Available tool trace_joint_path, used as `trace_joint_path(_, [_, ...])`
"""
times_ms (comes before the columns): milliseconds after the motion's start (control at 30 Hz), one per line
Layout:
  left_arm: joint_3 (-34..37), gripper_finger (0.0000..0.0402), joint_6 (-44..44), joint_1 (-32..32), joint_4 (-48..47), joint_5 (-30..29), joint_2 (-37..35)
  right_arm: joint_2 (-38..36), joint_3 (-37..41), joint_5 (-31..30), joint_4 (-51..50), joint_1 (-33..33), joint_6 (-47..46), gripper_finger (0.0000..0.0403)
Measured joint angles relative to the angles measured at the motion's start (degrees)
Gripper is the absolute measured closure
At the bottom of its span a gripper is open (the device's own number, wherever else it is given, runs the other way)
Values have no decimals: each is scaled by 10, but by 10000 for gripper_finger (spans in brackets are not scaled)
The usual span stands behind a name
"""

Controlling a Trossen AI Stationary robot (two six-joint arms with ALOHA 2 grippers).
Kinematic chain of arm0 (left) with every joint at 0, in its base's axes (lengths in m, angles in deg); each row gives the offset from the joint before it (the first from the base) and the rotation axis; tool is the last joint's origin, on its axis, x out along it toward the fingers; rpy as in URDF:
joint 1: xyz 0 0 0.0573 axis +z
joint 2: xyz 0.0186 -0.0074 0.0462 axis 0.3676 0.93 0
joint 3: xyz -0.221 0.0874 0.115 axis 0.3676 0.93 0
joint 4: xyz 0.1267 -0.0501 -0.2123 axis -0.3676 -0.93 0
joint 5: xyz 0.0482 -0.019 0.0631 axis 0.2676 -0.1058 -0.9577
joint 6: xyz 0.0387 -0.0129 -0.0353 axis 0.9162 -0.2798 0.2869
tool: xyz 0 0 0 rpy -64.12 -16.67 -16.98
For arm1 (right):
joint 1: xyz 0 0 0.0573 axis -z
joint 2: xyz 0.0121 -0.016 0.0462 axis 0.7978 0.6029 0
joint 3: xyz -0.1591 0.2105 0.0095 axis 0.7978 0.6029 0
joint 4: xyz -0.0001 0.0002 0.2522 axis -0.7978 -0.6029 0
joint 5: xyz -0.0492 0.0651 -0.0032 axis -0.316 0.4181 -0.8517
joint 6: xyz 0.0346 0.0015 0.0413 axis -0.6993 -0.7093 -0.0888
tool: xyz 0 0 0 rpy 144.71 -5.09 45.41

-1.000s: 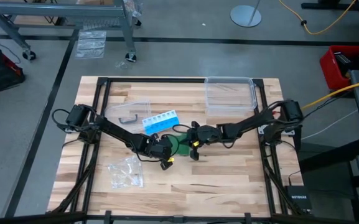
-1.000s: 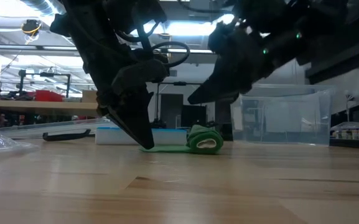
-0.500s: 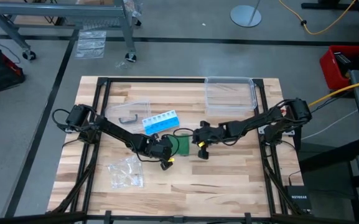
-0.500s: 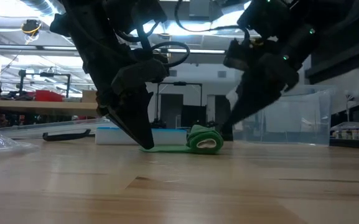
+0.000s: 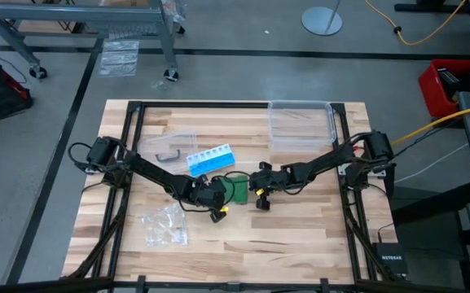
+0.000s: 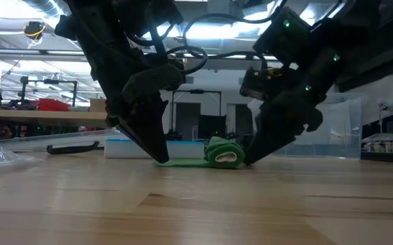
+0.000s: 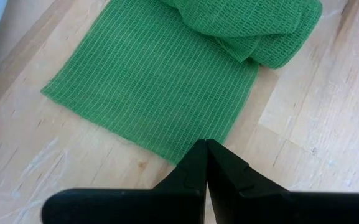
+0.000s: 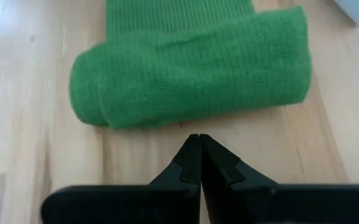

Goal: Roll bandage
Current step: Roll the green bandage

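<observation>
The green bandage [image 5: 236,189] lies mid-table, one end rolled into a loose roll [image 6: 225,152] and the other end spread flat [image 7: 148,87] on the wood. My left gripper [image 7: 205,146] is shut, its tips down at the flat end, on the roll's left in the low view [image 6: 161,158]. My right gripper [image 8: 195,138] is shut too. It slants down to the table right beside the roll [image 8: 191,74], on the side away from the flat end [image 6: 247,160]. My left gripper presses its shut fingertips down on the flat end of the bandage, close to one corner of its free edge [image 7: 188,152]. It comes slanting from above and from the table's left. The strip lies flat on the wood under the tips. My right gripper's shut tips stand at the table by the roll's side [image 8: 185,121]; whether they touch the roll I cannot tell.
A blue and white pill organizer [image 5: 210,159] lies just beyond the bandage. A clear plastic box [image 5: 302,122] stands at the far right, a clear tray with a dark part [image 5: 169,146] at the far left, and a small clear bag [image 5: 165,225] at the near left. Bare wood stretches along the near edge.
My right gripper has come down from above the table and tipped steeper, so that its shut tips now stand at the tabletop beside the roll. The bandage lies as before.
</observation>
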Motion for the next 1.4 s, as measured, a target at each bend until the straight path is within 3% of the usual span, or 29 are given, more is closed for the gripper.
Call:
trace_joint_path(633, [0,402,0,0,-1,0,0,15,0,56,126,0,-29,398])
trace_joint_path(933, [0,401,-8,-1,-1,3,0,14,0,55,173,0,-29,398])
trace_joint_path(1067, [0,401,-12,-11,-1,7,-1,15,0,18,176,1,-25,398])
trace_joint_path(1267, [0,401,-20,-24,-2,7,-12,75,-14,23,235,1,-24,398])
trace_joint_path(1400, [0,401,-25,-28,-6,7,-25,102,-30,50,218,0,-24,398])
